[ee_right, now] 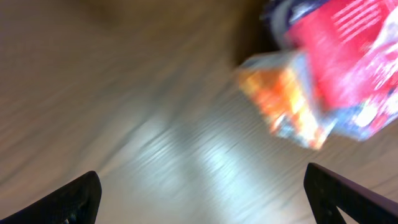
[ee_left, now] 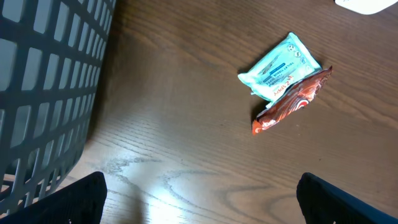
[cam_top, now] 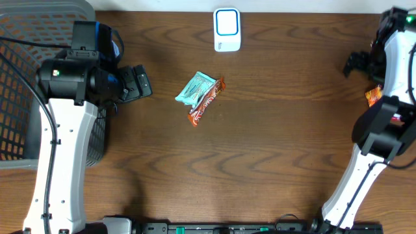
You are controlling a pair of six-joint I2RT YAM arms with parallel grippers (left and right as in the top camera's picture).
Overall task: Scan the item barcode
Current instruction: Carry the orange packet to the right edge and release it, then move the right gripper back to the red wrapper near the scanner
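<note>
A grey plastic lattice basket [cam_top: 32,78] stands at the far left edge of the dark brown wooden table [cam_top: 273,162], and the left arm reaches out just beside it. At the table's back edge, near the middle, lies a white flat scanner with a blue-edged window [cam_top: 227,29]; only its corner shows in the left wrist view. By the right arm, at the right edge of the table, an orange packet [cam_top: 372,96] peeks out. In the badly blurred right wrist view this orange packet [ee_right: 283,99] touches a red and pink packet [ee_right: 354,56]; their print cannot be read.

Nothing lies between either gripper and the two items at the table's centre. There a teal foil packet [cam_top: 195,88] with white print rests tilted, its lower edge overlapping an orange-brown snack wrapper [cam_top: 207,103] that lies slantwise under and beside it. From the left wrist camera the teal foil packet [ee_left: 280,67] shows lines of lettering, and the orange-brown snack wrapper [ee_left: 291,101] shows white curled lettering. No barcode can be made out on either.

The left gripper [cam_top: 144,83] points towards the pair, well apart from them, its jaws spread wide and empty. The right gripper [cam_top: 351,64] hangs near the right edge, its jaws likewise released, with bare table between them.
</note>
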